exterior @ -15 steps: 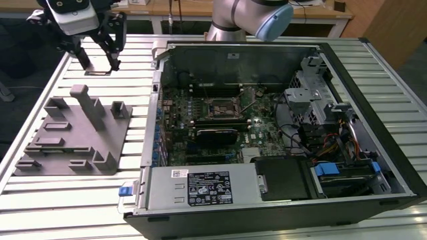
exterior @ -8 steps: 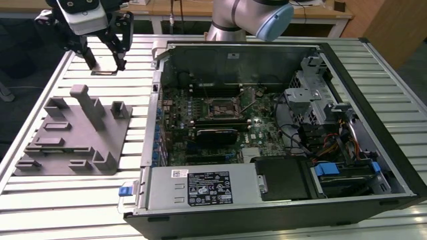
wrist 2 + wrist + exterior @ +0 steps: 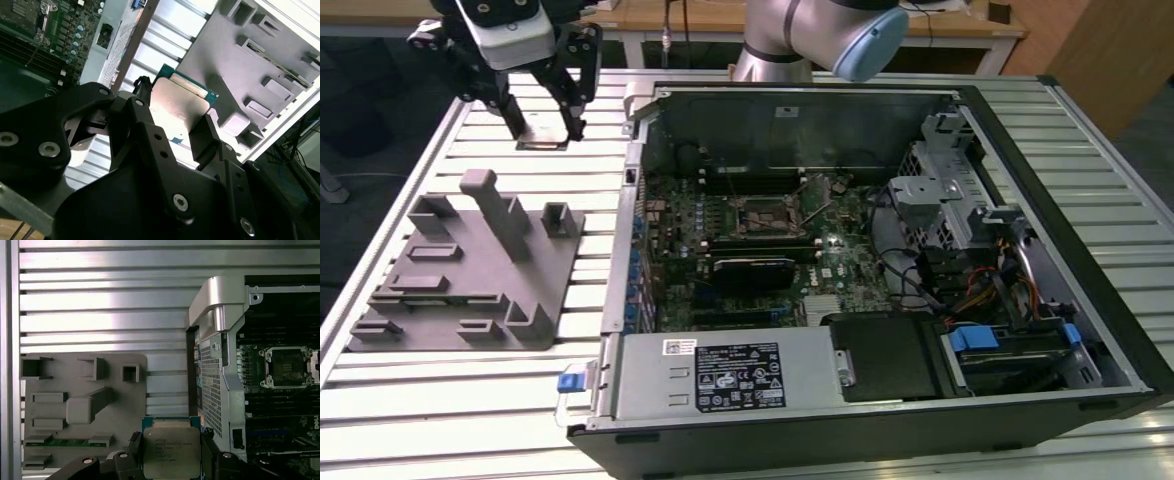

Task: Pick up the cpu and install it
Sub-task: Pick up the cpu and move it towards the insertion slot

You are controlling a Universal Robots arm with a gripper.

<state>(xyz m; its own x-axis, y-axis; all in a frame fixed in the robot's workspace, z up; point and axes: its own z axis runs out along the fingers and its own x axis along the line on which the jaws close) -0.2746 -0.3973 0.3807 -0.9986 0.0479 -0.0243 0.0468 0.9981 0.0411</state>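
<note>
The cpu [image 3: 171,450], a flat square chip with a silvery top plate and green rim, is held between my gripper's [image 3: 171,459] black fingers, which are shut on its two opposite edges. In the second wrist view the cpu [image 3: 180,102] hangs above the slatted table beside the grey fixture, with my gripper [image 3: 175,125] closed on it. In the exterior view my gripper [image 3: 544,120] is raised over the table's far corner on that view's left, with the cpu [image 3: 544,142] at its fingertips. The black motherboard socket [image 3: 761,215] lies open inside the computer case, well apart from the gripper; it also appears as socket [image 3: 287,367].
A grey plastic fixture block [image 3: 467,270] with posts and pockets lies on the slatted aluminium table [image 3: 454,400], on the exterior view's left. The open computer case [image 3: 1014,130] has tall metal walls around the motherboard. A power supply [image 3: 720,375] and drive cage [image 3: 947,190] sit inside.
</note>
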